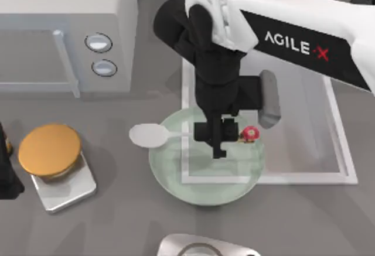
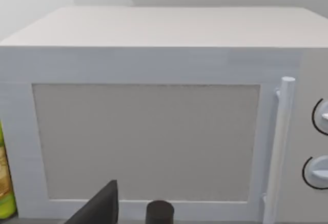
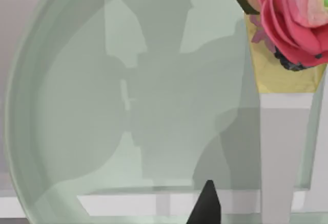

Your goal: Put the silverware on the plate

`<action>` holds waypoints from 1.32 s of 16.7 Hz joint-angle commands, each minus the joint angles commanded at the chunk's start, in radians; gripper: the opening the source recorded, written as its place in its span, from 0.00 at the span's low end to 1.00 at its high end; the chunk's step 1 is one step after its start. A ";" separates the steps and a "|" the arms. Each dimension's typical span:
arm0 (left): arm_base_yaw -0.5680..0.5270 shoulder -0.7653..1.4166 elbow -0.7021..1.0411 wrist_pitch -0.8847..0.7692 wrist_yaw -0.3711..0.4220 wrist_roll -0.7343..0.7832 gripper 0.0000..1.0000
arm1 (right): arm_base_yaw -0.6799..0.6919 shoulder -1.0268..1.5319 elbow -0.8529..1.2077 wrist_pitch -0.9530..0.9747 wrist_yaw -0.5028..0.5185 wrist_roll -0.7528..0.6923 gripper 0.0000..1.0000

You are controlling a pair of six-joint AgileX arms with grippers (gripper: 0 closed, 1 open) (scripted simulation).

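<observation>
The silverware is a white spoon (image 1: 150, 135) that lies crosswise over the pale green plate (image 1: 176, 177). Its oval bowl juts out past the plate's left rim, and its red-pink knob (image 1: 251, 133) sits over the plate's right part. My right gripper (image 1: 218, 142) hangs straight down over the middle of the handle and hides it; whether it grips the handle is hidden. In the right wrist view the knob (image 3: 294, 21) and the pale handle (image 3: 279, 152) are close above the plate (image 3: 77, 106). My left arm (image 1: 7, 174) is parked at the table's left edge.
A white microwave (image 1: 64, 33) stands at the back left and faces the left wrist camera (image 2: 154, 131). An orange disc on a square steel base (image 1: 50, 150) sits front left. A white-framed mat (image 1: 337, 150) lies under the plate's right side, and a steel object (image 1: 202, 245) sits at the front edge.
</observation>
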 joint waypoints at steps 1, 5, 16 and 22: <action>0.000 0.000 0.000 0.000 0.000 0.000 1.00 | 0.000 0.000 0.000 0.000 0.000 0.000 0.00; 0.000 0.000 0.000 0.000 0.000 0.000 1.00 | -0.012 -0.025 -0.013 -0.018 0.014 0.024 0.00; 0.000 0.000 0.000 0.000 0.000 0.000 1.00 | -0.053 -0.098 -0.063 -0.042 0.037 0.065 0.00; 0.000 0.000 0.000 0.000 0.000 0.000 1.00 | -0.046 -0.079 -0.062 0.022 0.014 0.039 0.00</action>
